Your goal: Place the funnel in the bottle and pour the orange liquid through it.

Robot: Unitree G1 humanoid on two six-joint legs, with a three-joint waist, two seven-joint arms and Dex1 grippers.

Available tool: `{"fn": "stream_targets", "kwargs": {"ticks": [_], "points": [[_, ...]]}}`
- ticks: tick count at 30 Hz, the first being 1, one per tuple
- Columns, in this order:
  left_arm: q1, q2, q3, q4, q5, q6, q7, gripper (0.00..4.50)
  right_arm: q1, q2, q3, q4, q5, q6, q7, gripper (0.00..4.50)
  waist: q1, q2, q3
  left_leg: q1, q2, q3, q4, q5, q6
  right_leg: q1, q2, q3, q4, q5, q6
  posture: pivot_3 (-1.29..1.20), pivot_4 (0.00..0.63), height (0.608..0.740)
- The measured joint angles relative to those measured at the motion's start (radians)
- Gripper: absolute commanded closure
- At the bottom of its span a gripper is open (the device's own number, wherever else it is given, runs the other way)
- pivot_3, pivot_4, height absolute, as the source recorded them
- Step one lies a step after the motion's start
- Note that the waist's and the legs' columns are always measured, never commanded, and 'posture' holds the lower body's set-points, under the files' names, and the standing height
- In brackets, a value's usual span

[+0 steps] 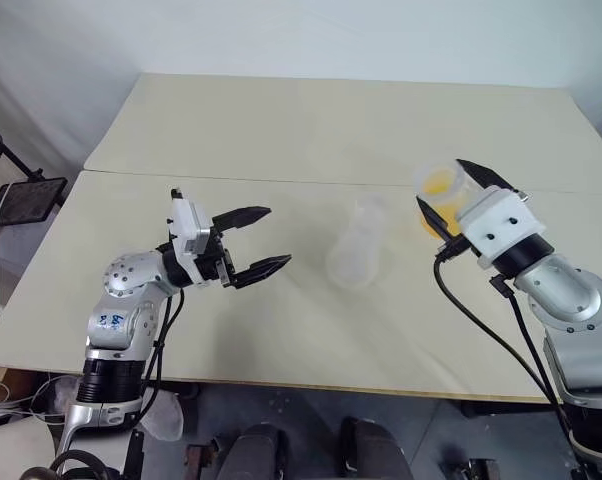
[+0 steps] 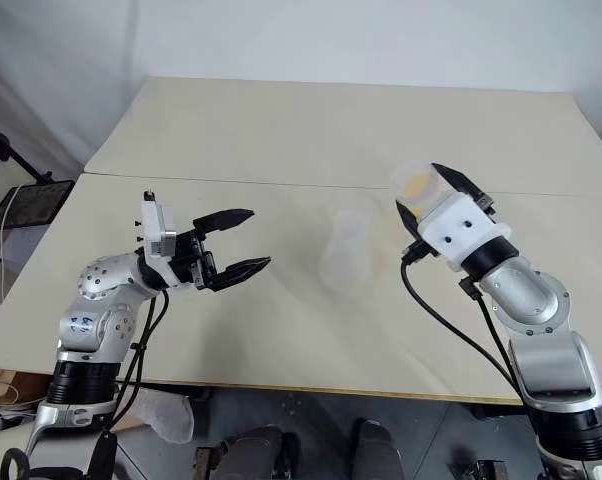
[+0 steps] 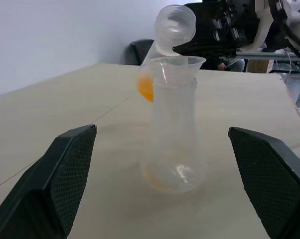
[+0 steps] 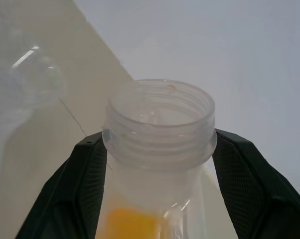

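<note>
Spread wide and empty, left gripper, lower left of the head view. Clamped on a clear jar of orange liquid, right gripper, at right. Mid-frame on the table, upright bottle with funnel seated in its neck.

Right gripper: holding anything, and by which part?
Yes. The right gripper clamps a clear threaded-mouth jar of the orange liquid by its sides, just below the threads.
</note>
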Motion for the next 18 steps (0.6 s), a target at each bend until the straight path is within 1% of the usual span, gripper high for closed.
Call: {"fn": "stream_targets", "kwargs": {"ticks": [2,10,18], "points": [[0.000,-0.001,-0.009,-0.012,0.000,0.000,0.001,0.00,-0.001,0.000,0.005,0.007,-0.029,-0.015,-0.001,1.74,0.000,0.000,0.000,0.000,0.000,0.000,0.000,0.000,0.000,0.000,0.000,0.000,0.000,0.000,0.000,0.00,0.150,0.740],[-0.005,-0.020,-0.026,-0.012,0.002,0.000,0.022,0.00,-0.031,0.001,0.059,0.024,-0.225,-0.108,-0.036,1.74,0.000,0.000,0.000,0.000,0.000,0.000,0.000,0.000,0.000,0.000,0.000,0.000,0.000,0.000,0.000,0.00,0.150,0.740],[-0.019,-0.043,-0.034,-0.009,0.003,-0.005,0.036,0.00,-0.039,0.005,0.097,0.063,-0.367,-0.178,-0.056,1.74,-0.001,0.000,0.000,0.000,0.000,0.000,0.000,0.000,0.000,0.000,0.000,0.000,0.000,0.000,0.000,0.00,0.150,0.740]]}}
